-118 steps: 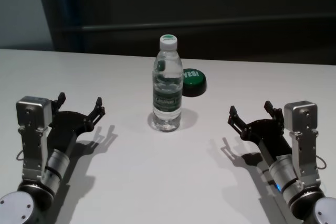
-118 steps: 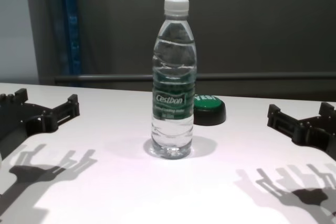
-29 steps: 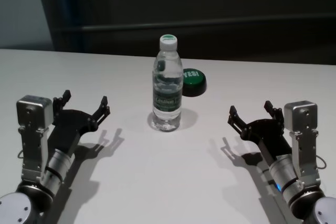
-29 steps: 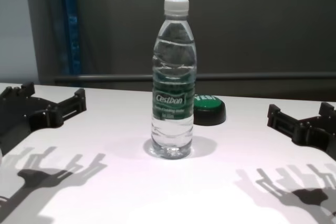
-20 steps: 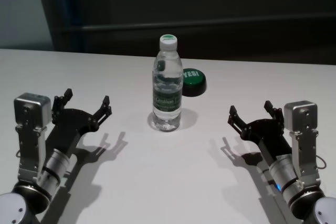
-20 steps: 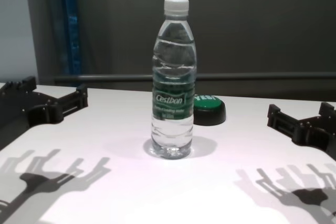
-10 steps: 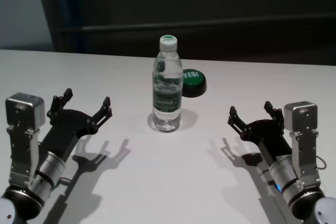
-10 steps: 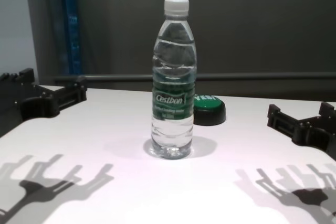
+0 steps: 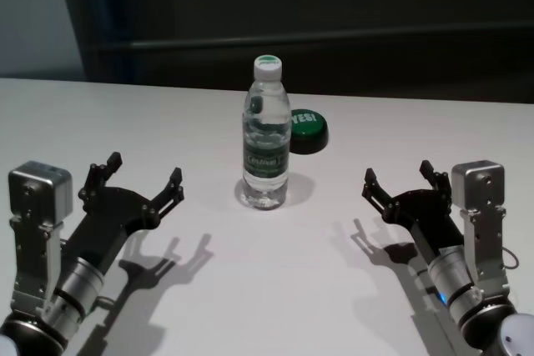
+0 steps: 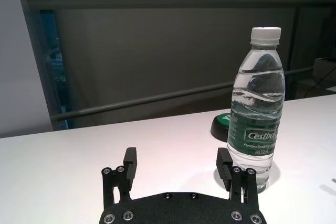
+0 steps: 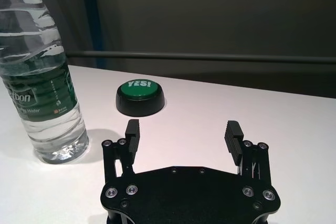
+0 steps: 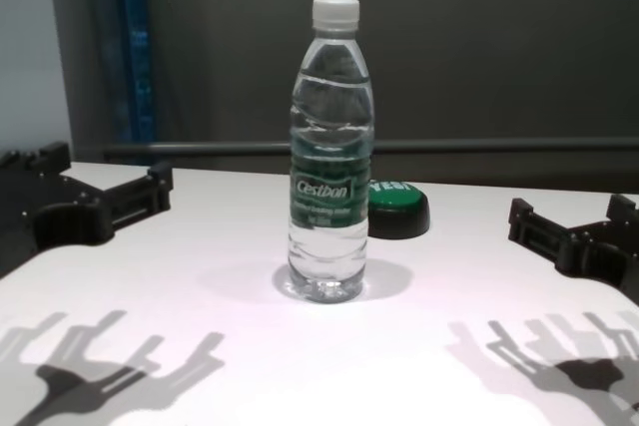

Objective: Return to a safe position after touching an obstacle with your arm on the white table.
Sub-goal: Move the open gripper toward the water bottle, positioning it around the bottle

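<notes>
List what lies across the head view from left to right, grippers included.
left gripper → water bottle → green-topped black button → right gripper; everything stands on or above the white table, and both grippers are open.

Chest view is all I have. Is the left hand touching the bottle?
Observer: No. The head view shows the left hand open, with bare white table between it and the bottle.
Operator: Right hand?
Observer: The right hand is open too, out to the bottle's right and well apart from it.
Operator: The button is half hidden for me.
Observer: The right wrist view shows the green-topped button whole. It reads YES! and there is a gap between it and the bottle.
</notes>
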